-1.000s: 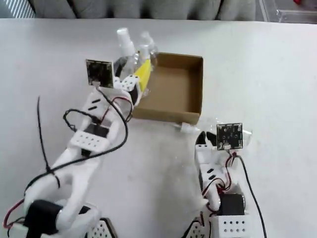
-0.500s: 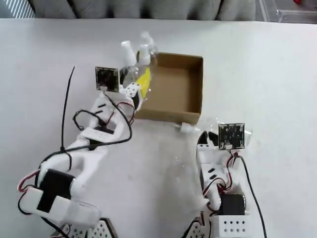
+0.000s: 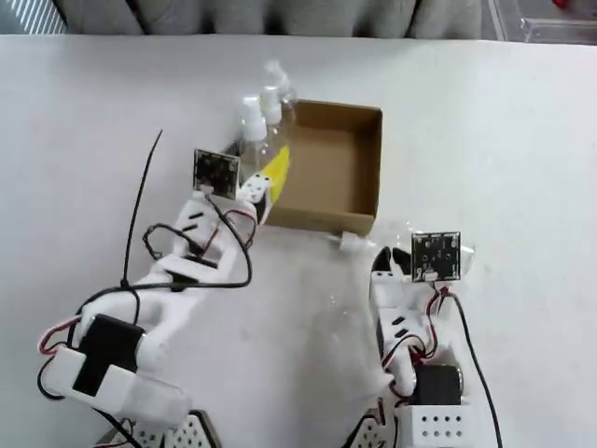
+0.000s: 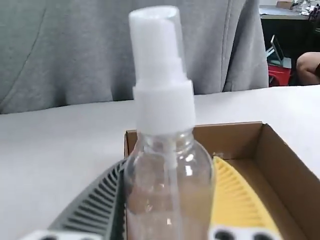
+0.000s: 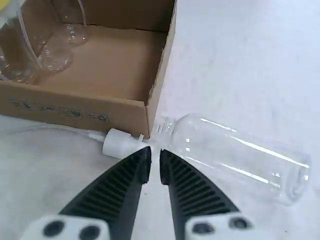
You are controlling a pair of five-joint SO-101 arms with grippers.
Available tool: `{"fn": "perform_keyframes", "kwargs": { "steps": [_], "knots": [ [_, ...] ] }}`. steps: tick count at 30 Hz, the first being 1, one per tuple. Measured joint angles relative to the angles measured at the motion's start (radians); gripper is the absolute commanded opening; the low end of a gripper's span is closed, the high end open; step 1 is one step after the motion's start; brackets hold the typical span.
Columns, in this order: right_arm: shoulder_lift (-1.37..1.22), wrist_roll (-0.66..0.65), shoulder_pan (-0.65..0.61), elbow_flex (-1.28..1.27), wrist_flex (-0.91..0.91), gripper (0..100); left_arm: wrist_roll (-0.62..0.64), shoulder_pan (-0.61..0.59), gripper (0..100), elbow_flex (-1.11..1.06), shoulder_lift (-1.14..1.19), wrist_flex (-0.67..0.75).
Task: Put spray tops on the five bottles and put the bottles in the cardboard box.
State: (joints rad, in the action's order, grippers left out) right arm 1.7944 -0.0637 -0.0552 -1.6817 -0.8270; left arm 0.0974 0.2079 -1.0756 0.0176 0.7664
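Bottle (image 4: 167, 170) with spray top (image 4: 160, 75) fitted, upright, clamped by its body between the left jaws, grey on one side and yellow on the other. Held at the left wall of the cardboard box (image 3: 371, 159), just beside a second capped bottle (image 3: 278, 105) standing at the box's far left corner; hard to tell whether touching the box floor. Third bottle (image 5: 240, 155), uncapped, lying on its side on the desk (image 3: 504, 112) just outside the box's near right corner, neck toward a loose spray top (image 5: 120, 142) beside that corner. Right jaws low over the desk, almost together with a thin slit between, gripping nothing, tips just short of the loose spray top and the bottle's neck.
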Motion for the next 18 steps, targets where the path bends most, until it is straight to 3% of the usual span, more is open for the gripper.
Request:
{"fn": "perform_keyframes", "kwargs": {
  "steps": [6,11,18],
  "knots": [
    [0.000,0.000,0.005,0.000,0.000,1.6,0.000,0.003,3,0.000,0.000,0.000],
    [0.000,0.000,0.006,0.000,0.000,1.6,0.000,0.003,12,0.000,0.000,-0.002],
    [0.000,0.000,0.006,0.000,0.000,1.6,0.000,0.003,13,0.000,0.000,-0.023]
  ]
}}
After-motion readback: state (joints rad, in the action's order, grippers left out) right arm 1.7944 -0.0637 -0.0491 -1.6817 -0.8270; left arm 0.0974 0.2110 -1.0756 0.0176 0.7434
